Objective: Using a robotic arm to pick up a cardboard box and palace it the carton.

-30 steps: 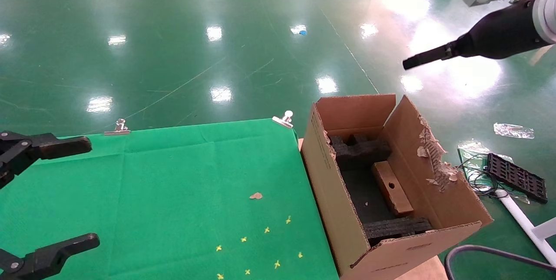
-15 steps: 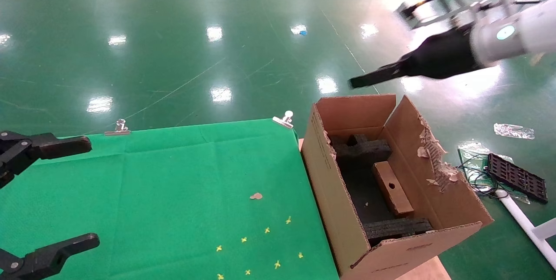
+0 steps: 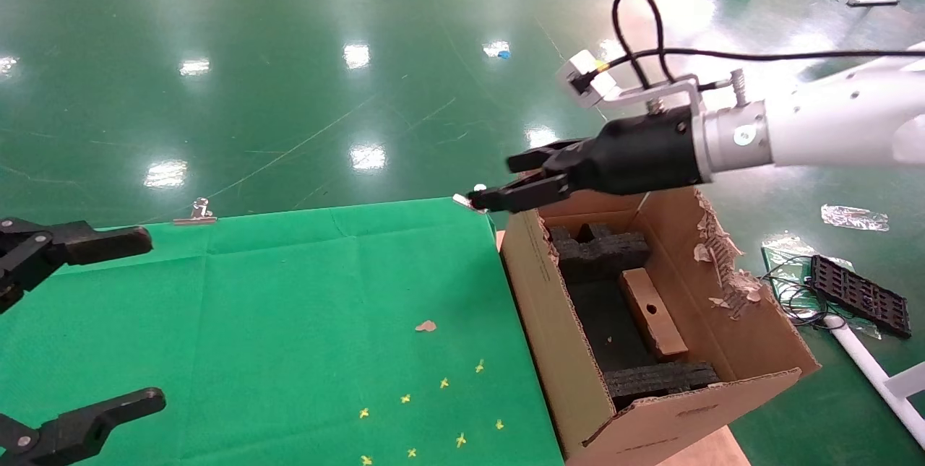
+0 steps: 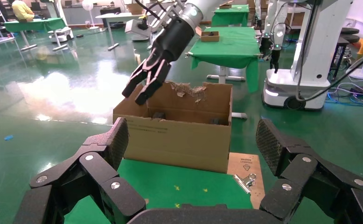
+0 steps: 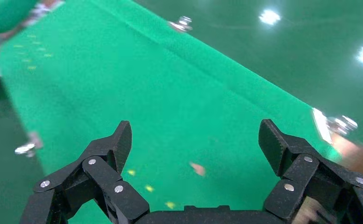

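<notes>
Lying flat inside the carton, on the black foam padding, toward the carton's 3 o'clock wall: the cardboard box, long axis running from 11 to 5 o'clock, round hole facing up, touched by no gripper. Standing just off the 3 o'clock edge of the green table, with a torn flap sticking up on its outer side. Hovering above the carton's far corner at about 12 o'clock, clear of the small box: the robotic arm, white and reaching in from 3 o'clock, with the right gripper pointing toward 9 o'clock, fingers spread apart and holding nothing; showing the same splayed, empty fingers over the green cloth in the right wrist view. Waiting at the table's 9 o'clock edge, well apart from the carton: the left gripper, fingers wide apart and empty, looking across at the carton front. Lying on the cloth near 6 o'clock: small yellow crosses and a brown scrap. Clamping the cloth's far edge: metal clips.
</notes>
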`<state>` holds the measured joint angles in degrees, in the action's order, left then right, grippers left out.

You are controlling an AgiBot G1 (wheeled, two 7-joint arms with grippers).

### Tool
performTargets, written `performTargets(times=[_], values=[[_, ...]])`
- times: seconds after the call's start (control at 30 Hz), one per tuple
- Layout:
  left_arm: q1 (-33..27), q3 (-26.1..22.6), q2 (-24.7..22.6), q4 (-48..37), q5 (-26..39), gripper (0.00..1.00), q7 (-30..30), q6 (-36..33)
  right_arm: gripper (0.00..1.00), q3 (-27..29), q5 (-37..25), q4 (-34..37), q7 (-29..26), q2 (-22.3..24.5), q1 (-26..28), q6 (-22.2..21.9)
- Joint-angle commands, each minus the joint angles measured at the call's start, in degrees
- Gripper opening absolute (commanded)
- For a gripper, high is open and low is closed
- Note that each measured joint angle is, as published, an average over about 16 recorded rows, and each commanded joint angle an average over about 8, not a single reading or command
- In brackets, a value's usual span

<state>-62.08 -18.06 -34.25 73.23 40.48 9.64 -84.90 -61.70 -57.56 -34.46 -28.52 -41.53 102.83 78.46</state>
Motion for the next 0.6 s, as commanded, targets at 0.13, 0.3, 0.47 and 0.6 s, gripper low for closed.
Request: performTargets(times=[0.13, 0.3, 0.47, 0.6], values=[[0.00, -0.01, 0.00, 0.00, -0.01, 1.00, -0.01, 0.00, 1.00, 6.44, 2.22, -5.52, 2.51, 0.92, -5.82, 1.02], [0.00, -0.02, 0.01, 0.00, -0.01, 1.00, -0.01, 0.01, 1.00, 13.00, 4.47, -11.14, 5.06, 1.85, -11.75, 2.06], [-0.01, -0.03, 0.01, 0.00, -0.02, 1.00, -0.02, 0.01, 1.00, 19.48, 6.69, -16.68, 7.57, 2.77, -17.60, 3.08], [-0.01, -0.04, 0.02, 0.00, -0.03, 1.00, -0.02, 0.02, 1.00, 24.69, 8.49, -21.14, 9.60, 3.52, -22.31, 3.91]])
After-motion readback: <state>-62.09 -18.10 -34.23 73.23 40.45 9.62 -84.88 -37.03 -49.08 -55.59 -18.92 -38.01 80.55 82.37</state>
